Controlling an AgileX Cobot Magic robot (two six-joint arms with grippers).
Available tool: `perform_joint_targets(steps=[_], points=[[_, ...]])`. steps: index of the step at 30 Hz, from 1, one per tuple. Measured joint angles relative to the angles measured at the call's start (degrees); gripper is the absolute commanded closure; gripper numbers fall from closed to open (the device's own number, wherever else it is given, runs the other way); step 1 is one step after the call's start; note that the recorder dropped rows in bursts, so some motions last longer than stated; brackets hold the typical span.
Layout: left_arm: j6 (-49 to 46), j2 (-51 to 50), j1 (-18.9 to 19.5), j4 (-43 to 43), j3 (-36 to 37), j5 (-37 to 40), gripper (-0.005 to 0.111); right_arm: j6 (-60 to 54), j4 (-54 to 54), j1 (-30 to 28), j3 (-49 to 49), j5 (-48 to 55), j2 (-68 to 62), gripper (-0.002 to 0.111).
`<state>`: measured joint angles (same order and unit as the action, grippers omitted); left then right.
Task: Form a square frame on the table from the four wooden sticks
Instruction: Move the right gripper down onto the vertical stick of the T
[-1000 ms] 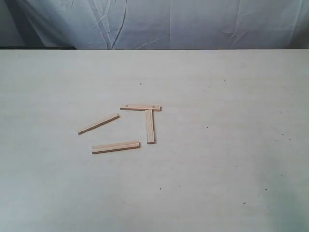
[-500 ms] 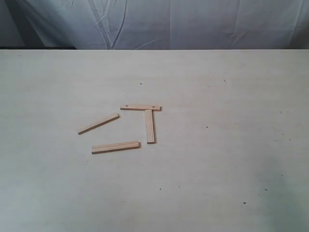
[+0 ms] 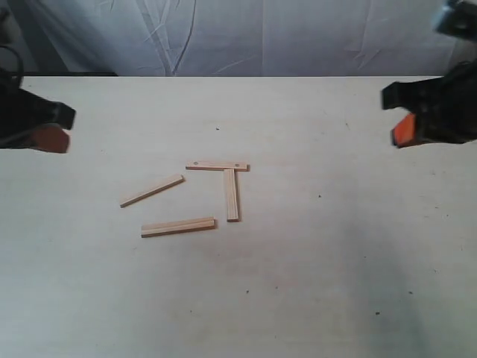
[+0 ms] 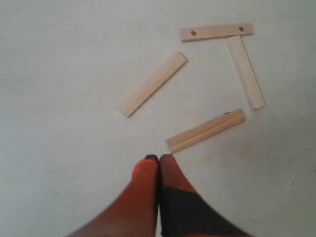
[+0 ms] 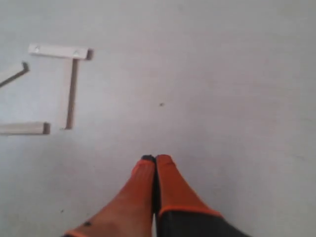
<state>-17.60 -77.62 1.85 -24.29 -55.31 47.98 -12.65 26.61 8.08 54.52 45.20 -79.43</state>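
Four pale wooden sticks lie mid-table. The dotted stick (image 3: 217, 166) (image 4: 217, 32) (image 5: 58, 51) runs across at the back. A second stick (image 3: 232, 195) (image 4: 246, 71) (image 5: 70, 93) runs from its right end toward the front, forming a corner. A slanted stick (image 3: 152, 191) (image 4: 153, 84) lies apart to the left. The front stick (image 3: 178, 227) (image 4: 206, 130) (image 5: 23, 128) lies crosswise below. My left gripper (image 3: 54, 139) (image 4: 158, 158) hovers at the left edge, shut and empty. My right gripper (image 3: 399, 131) (image 5: 155, 159) hovers at the right edge, also shut and empty.
The cream table (image 3: 335, 246) stretches wide around the sticks, with tiny dark specks (image 3: 320, 196). A white cloth backdrop (image 3: 261, 33) hangs behind the far table edge.
Both grippers have come into the exterior view, one at each side edge. The four sticks lie where they were.
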Motion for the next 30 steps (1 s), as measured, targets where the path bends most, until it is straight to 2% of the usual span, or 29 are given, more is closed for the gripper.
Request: perform_joint_targets(steps=[5,9,14,19,22,26,30], points=[[-7.8,-13.9,0.0,-8.7,-1.8,0.0,0.107,1.7,0.7,14.0,2.9,-4.0,-10.3,0.109],[-8.8,-19.1,0.5,-8.6,-1.8,-2.9,0.104,6.1,-1.3,21.8,10.1,-4.6,-20.3,0.109],[-4.5,-20.4,0.8,-2.1,-2.0,-10.0,0.087,16.1,-10.3,26.9,24.8,1.0,-33.4,0.109],[-2.9,-20.4,0.9,-1.1,-4.1,-11.7,0.063,23.0,-16.7,30.4,39.5,8.1,-44.3,0.107],[-2.8,-20.5,0.9,-0.9,-4.6,-11.7,0.057,25.4,-19.6,32.1,44.2,10.5,-48.5,0.094],[-3.0,-21.3,0.9,-2.2,-4.6,-11.8,0.056,27.9,-21.3,33.1,46.2,11.6,-50.6,0.066],[-3.6,-22.0,0.9,-2.9,-4.6,-12.6,0.056,31.2,-24.8,33.1,46.5,11.7,-50.8,0.065]])
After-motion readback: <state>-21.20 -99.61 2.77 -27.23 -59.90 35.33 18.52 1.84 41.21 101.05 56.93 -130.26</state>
